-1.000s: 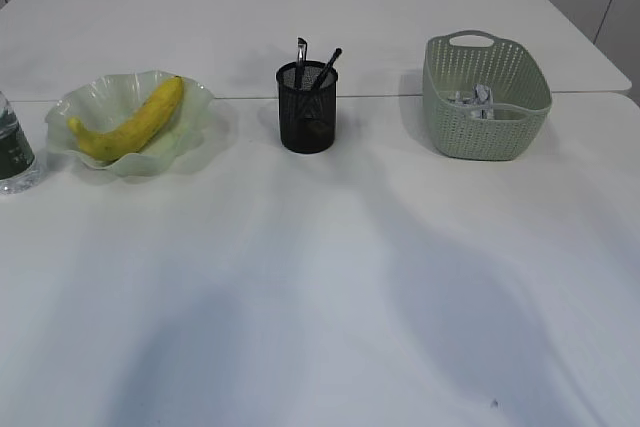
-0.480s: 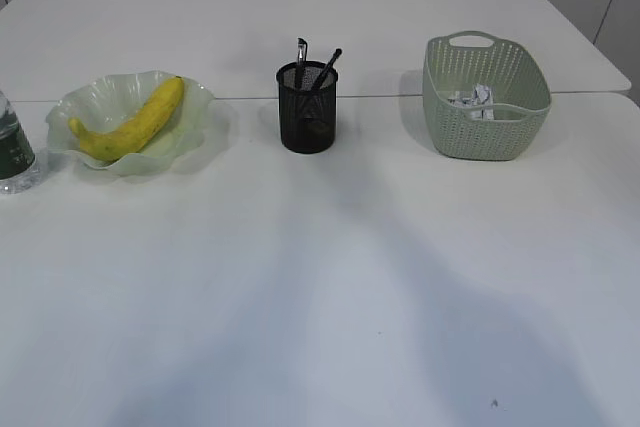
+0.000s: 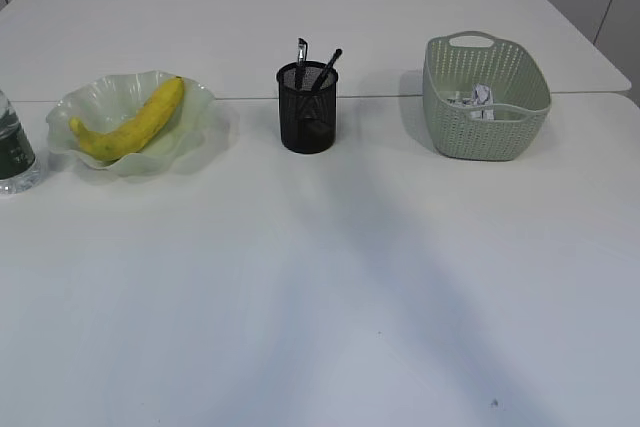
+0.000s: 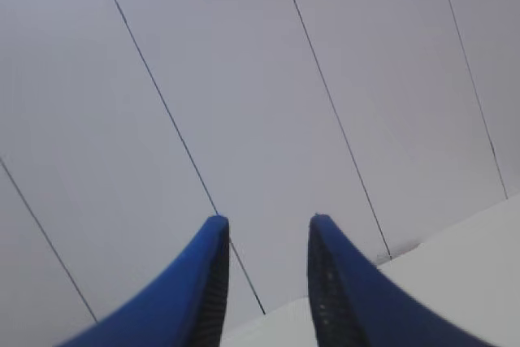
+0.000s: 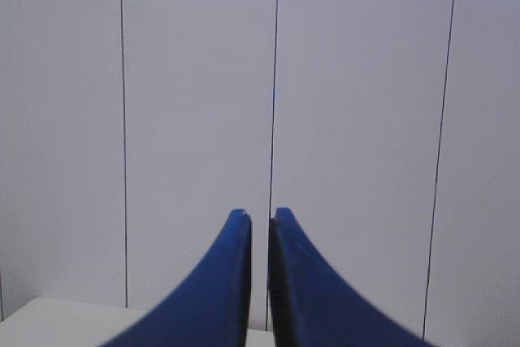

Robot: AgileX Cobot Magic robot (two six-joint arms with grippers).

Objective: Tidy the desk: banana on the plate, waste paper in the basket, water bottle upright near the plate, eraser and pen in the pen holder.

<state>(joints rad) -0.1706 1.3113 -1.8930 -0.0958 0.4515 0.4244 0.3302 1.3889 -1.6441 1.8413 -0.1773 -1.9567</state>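
On the white desk [image 3: 320, 277] the yellow banana [image 3: 135, 122] lies in the pale green ruffled plate [image 3: 105, 95]. At the left edge, next to the plate, the water bottle [image 3: 12, 152] stands upright, partly cut off. Pens [image 3: 325, 65] stick out of the black mesh pen holder [image 3: 308, 112]. Crumpled waste paper [image 3: 475, 99] rests inside the sage green basket [image 3: 485, 122]. The eraser is hidden. Neither arm shows in the exterior view. My left gripper [image 4: 268, 219] is open and empty, facing a panelled wall. My right gripper [image 5: 259, 212] is shut with only a thin slit, holding nothing.
A seam runs across the desk behind the plate and basket. Grey wall panels with dark joints fill both wrist views, with a strip of desk edge low in each. Soft shadows lie on the front half of the desk.
A dark arm part with a cable at the top edge of the exterior view has left the picture. The shadows on the desk have thinned. No object has moved.
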